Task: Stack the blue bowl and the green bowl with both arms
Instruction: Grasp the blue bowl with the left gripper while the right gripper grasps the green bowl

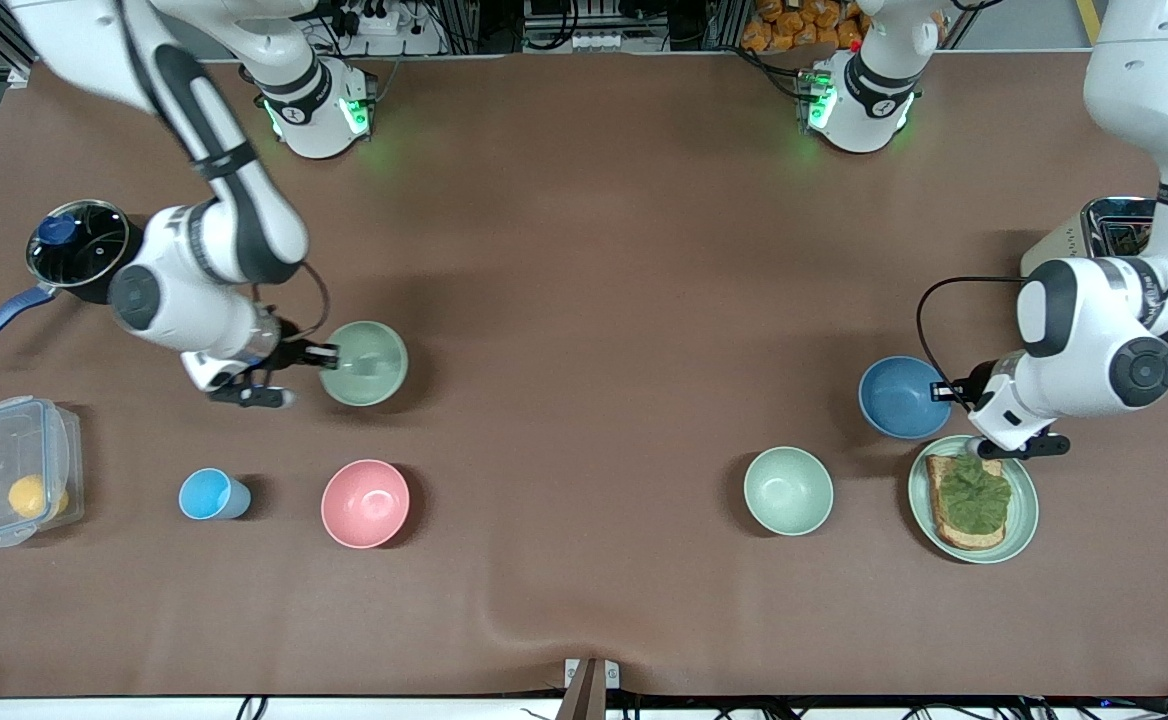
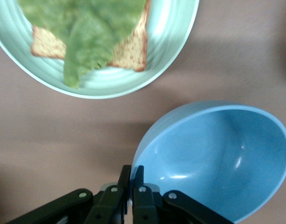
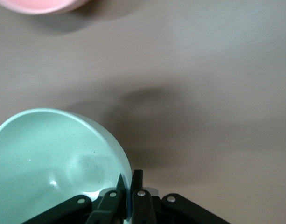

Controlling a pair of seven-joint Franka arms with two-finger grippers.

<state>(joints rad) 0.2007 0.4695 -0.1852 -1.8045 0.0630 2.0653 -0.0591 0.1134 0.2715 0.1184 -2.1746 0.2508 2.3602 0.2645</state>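
Nearest the front edge of the table, toward the right arm's end, a clear lidded box (image 1: 16,470) with a yellow fruit inside sits close to that corner, with a small light-blue cup (image 1: 211,494) and a pink bowl (image 1: 365,503) in a row beside it. Toward the left arm's end of the same row stand a pale mint bowl (image 1: 788,490) and a green plate (image 1: 1022,515) carrying toast under a lettuce leaf.

One step farther from the front camera lie the two task bowls. The blue bowl (image 1: 904,396) is near the left arm's end, just beside the plate. The left gripper (image 1: 944,392) has its fingers (image 2: 138,179) pinched tight on the bowl's rim (image 2: 147,135), one inside and one outside; in the left wrist view the bowl looks tipped and its underside cannot be seen. The left arm comes in from the table's end edge, elbow bent high, its wrist turned sideways over the plate's edge.

The green bowl (image 1: 364,363) lies toward the right arm's end, farther from the front camera than the pink bowl. The right gripper (image 1: 329,353) is closed on its rim in the same way, fingers (image 3: 137,179) straddling the wall (image 3: 122,158). The right arm reaches down from the table's back corner, forearm slanting low and wrist level beside the bowl.

Farther still, near that end edge, a black saucepan (image 1: 79,245) with a blue handle stands partly under the right arm.
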